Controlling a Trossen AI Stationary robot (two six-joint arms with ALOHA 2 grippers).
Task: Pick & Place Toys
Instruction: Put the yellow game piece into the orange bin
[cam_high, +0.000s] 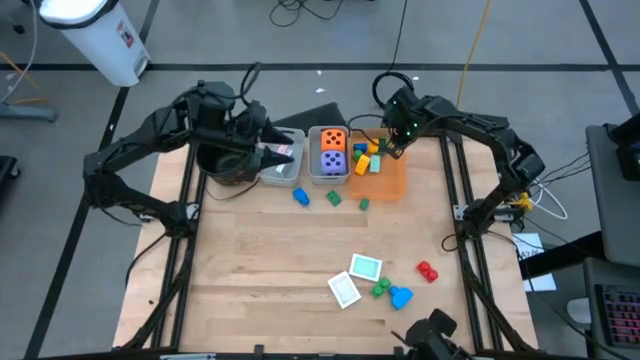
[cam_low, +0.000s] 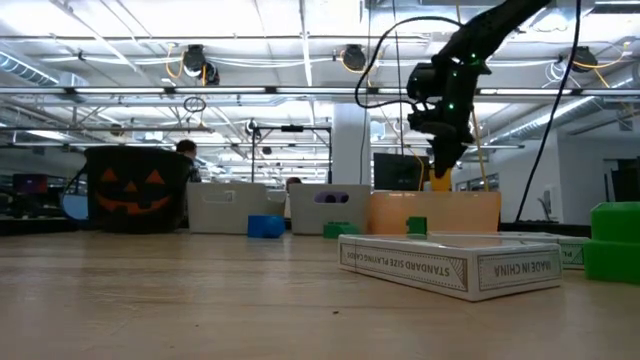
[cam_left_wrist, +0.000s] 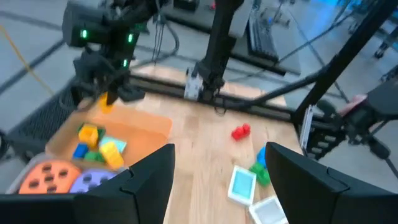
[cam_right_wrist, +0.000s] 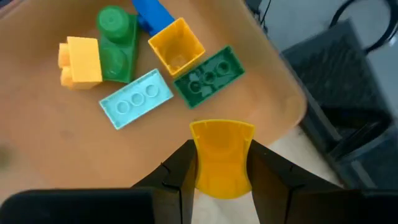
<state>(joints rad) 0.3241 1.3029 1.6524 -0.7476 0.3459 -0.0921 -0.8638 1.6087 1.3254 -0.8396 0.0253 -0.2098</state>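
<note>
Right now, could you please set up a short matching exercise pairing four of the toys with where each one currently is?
Things:
1. orange foam die
2. yellow block
3. red block
4. light-blue block

Places:
A. lying in the orange bin
B. loose on the table, near the right arm's base
C. between the right gripper fingers
D. in the grey bin

Pairs: 1-D, 2-C, 3-B, 4-A

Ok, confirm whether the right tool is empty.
No: the right tool grips a yellow block above the orange bin.

High view looks straight down; low view level across the table; wrist views close, both sharing the orange bin.
</note>
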